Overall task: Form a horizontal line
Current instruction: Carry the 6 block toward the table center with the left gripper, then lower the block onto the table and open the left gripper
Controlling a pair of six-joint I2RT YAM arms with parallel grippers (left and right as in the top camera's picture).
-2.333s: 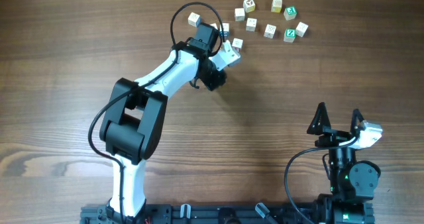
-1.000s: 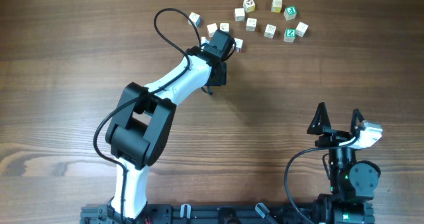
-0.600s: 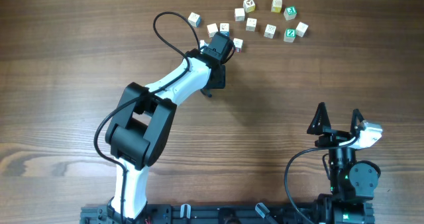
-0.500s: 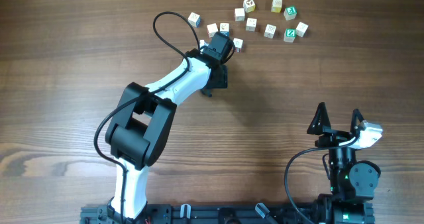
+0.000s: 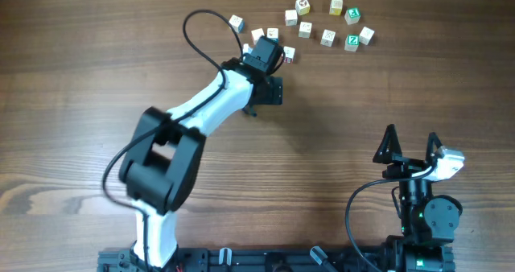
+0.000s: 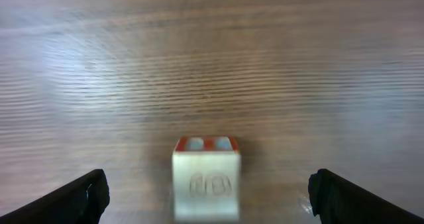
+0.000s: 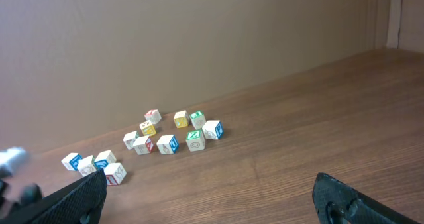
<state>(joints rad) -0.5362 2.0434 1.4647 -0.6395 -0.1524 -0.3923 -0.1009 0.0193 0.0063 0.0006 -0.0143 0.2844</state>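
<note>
My left gripper point(image 5: 272, 58) is at the upper middle of the table, open; its dark fingertips point(image 6: 86, 196) stand far apart. Between them, touching neither, a whitish cube point(image 6: 206, 179) with red and blue marks on top rests on the wood. From overhead another cube point(image 5: 288, 54) peeks out at the gripper's right. Just above it two cubes point(image 5: 265, 35) sit side by side, and a fourth cube point(image 5: 236, 22) lies further left. No straight row of three touching cubes shows. My right gripper point(image 5: 412, 147) is open and holds nothing, near the front right.
Several loose letter cubes point(image 5: 330, 22) are scattered at the top right, seen from the right wrist as a small cluster point(image 7: 173, 132). A black cable point(image 5: 201, 30) loops above the left arm. The right arm's base point(image 5: 426, 216) stands at the front edge.
My left gripper has gone from shut on the cube to wide open, leaving the cube on the table. The left arm's lower links have shifted slightly. The right arm is unchanged.
</note>
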